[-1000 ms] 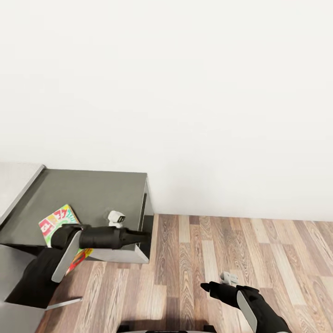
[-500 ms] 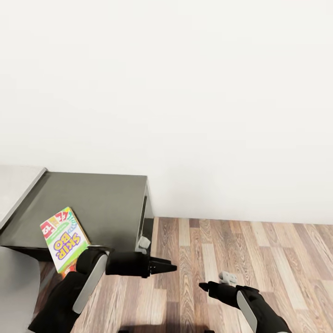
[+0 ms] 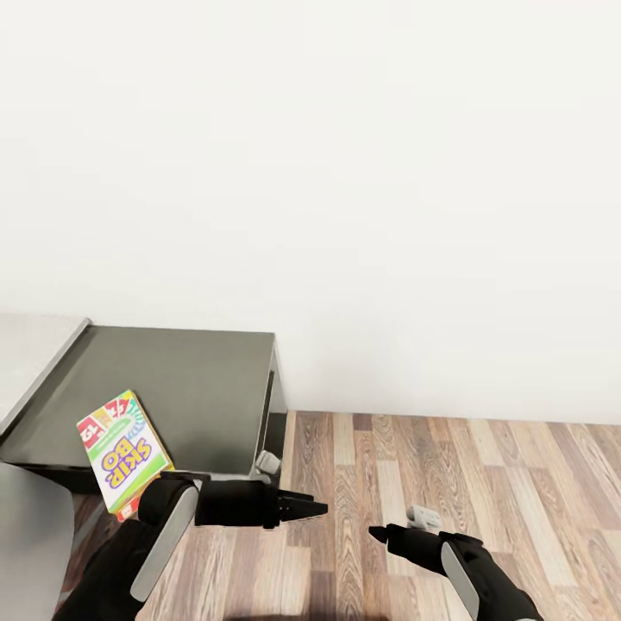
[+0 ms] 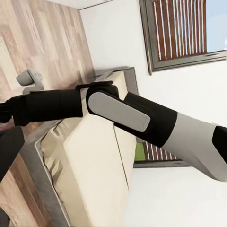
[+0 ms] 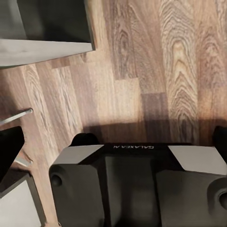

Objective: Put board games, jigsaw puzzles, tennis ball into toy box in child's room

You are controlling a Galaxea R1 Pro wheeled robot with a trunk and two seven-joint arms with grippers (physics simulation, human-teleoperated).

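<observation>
In the head view, a board game [image 3: 123, 449] lettered "SKIP BO" lies flat on the lower dark grey section of the table [image 3: 198, 388], close to that section's near edge, with one corner reaching over the edge. The lighter grey top of the table runs off at the far left. The left gripper [image 3: 306, 508] points out over the wood-plank floor [image 3: 483, 483], just past the near right corner of the dark section. Its two dark fingers stand wide apart in its wrist view with nothing between them, so it reads as open and empty. The board game sits behind and to the left of this gripper, next to the arm's forearm and well apart from the fingertips. The right gripper [image 3: 380, 535] hangs low over the floor, near the left one; only a dark tip shows, but its wrist view shows it parted. A plain white wall [image 3: 345, 172] fills the space behind.

In the left wrist view, the robot's other arm [image 4: 123, 113], black with a grey panel and a white sleeve, crosses in front of the bed [image 4: 90, 165] with its beige mattress and grey frame. A grey-framed window [image 4: 184, 33] with slatted blinds stands on the white wall beyond, and plank floor shows alongside.

In the right wrist view, the robot's dark base [image 5: 137, 184], lettered "GALAXEA", sits on the plank floor, with the edge of the dark table section [image 5: 47, 28] near a corner. One dark finger [image 5: 9, 151] shows at each side.
</observation>
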